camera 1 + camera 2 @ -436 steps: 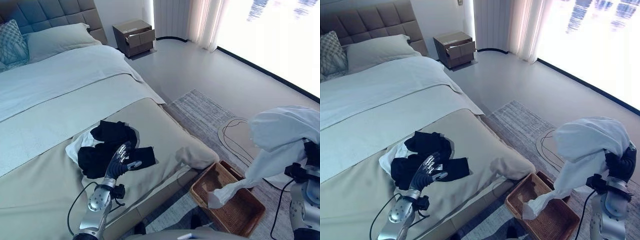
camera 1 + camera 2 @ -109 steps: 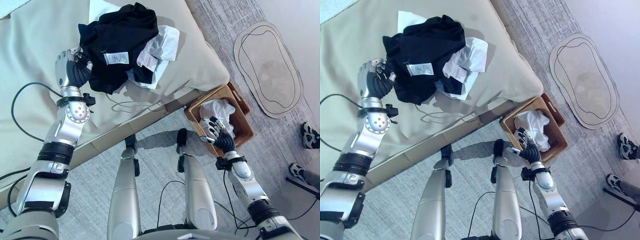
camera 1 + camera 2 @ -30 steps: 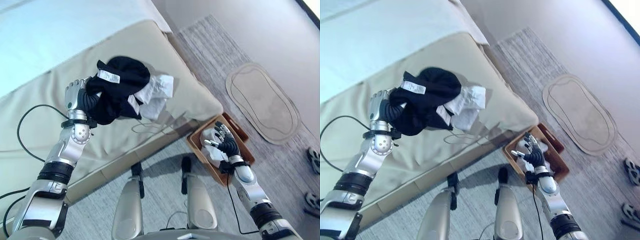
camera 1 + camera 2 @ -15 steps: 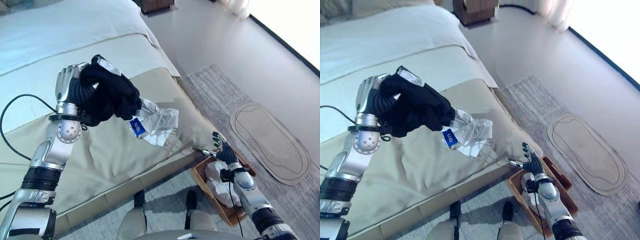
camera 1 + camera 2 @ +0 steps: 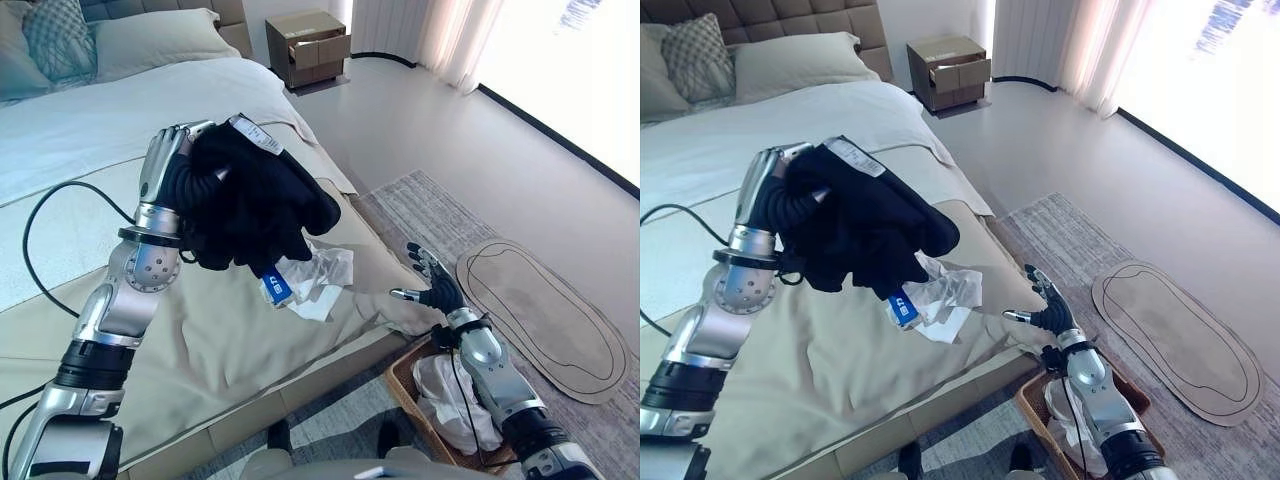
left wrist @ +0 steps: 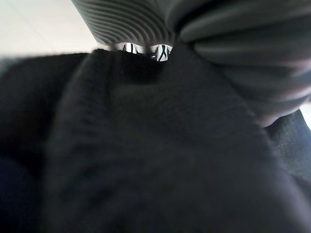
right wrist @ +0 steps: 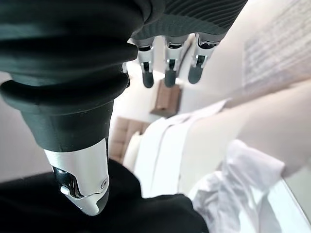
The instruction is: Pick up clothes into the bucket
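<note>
One white garment (image 5: 452, 395) lies in the basket (image 5: 405, 378); left robot hand (image 5: 168, 165) grips black clothes (image 5: 255, 205) above the bed (image 5: 200, 330); right robot hand (image 5: 432, 285), at 4 o'clock, is spread empty.

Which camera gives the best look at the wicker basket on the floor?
The left eye view: the wicker basket sits on the floor by the bed, white cloth inside, partly behind the right arm. The right eye view shows most of it too; the wrist views give nothing usable of it.
</note>
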### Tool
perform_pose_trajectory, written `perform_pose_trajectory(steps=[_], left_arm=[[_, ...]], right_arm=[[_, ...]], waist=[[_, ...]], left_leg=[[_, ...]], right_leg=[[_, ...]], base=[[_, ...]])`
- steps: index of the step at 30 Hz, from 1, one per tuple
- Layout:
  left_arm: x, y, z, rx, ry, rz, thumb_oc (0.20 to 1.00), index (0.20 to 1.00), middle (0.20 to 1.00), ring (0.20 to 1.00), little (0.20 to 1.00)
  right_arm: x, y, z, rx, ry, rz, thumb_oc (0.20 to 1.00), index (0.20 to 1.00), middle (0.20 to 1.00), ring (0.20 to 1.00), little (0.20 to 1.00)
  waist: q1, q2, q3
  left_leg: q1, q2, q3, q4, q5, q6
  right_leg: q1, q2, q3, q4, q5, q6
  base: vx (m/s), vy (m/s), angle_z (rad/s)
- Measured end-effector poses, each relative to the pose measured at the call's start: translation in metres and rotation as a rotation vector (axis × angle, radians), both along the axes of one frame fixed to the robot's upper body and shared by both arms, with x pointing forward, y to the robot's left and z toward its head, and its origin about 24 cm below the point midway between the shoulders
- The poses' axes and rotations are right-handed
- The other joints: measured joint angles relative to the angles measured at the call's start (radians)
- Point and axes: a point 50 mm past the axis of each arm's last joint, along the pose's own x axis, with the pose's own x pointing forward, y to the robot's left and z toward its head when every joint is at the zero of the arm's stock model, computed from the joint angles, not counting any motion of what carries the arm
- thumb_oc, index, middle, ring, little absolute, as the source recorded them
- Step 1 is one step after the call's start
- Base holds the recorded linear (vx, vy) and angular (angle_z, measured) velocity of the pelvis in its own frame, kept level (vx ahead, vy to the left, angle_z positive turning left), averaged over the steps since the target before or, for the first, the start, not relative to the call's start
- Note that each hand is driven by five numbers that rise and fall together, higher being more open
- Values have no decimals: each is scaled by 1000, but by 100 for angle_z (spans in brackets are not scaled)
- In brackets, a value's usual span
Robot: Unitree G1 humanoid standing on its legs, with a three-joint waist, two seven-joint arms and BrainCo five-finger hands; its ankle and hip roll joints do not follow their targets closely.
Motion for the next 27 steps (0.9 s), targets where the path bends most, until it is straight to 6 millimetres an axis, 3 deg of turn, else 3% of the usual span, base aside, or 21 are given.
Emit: perform_pose_trajectory(steps=[4, 7, 11, 15, 20, 27], left_arm=[[-8, -18, 7, -80, 11, -181, 200, 200, 200, 200, 200], [-12, -39, 4, -73, 56, -328, 200, 200, 200, 200, 200], [-13, -55, -7, -74, 113, -412, 200, 200, 200, 200, 200], [-14, -64, -14, -131, 154, -474, 200, 200, 200, 200, 200], [-15, -67, -20, -151, 194, -509, 200, 200, 200, 200, 200], [-16, -69, -27, -244, 242, -568, 200, 200, 200, 200, 200]], right_arm=[[12, 7, 14, -5, -57, 20, 1000, 1000, 1000, 1000, 1000], [18, 20, 39, 126, -142, 50, 1000, 1000, 1000, 1000, 1000], [19, 30, 70, 290, -241, 105, 1000, 1000, 1000, 1000, 1000], [20, 27, 85, 260, -276, 172, 1000, 1000, 1000, 1000, 1000], [20, 27, 89, 240, -276, 223, 1000, 1000, 1000, 1000, 1000], [15, 47, 78, 270, -203, 338, 1000, 1000, 1000, 1000, 1000]], waist=[[0, 13, -30], [-1, 28, -40], [-2, 40, -54], [-2, 39, -57], [-4, 38, -58], [-2, 37, -61]], left_leg=[[6, 1, -1, -10, 7, 2], [23, 2, 1, -19, 13, 5], [35, 4, 3, -34, 14, 6], [37, 5, 5, -34, 16, 7], [45, 7, 9, -33, 16, 8], [58, 7, 12, -34, 16, 8]], right_leg=[[1, 2, 0, 0, 0, 0], [13, 3, 0, 0, 0, 0], [17, 4, 2, 0, 0, -1], [17, 5, 4, 0, 1, -1], [22, 8, 7, 0, 1, -1], [35, 7, 8, 0, 0, -1]], base=[[0, 0, 0], [33, 0, 0], [23, -3, 0], [0, 0, 0], [2, -11, -2], [1, -2, 0]])
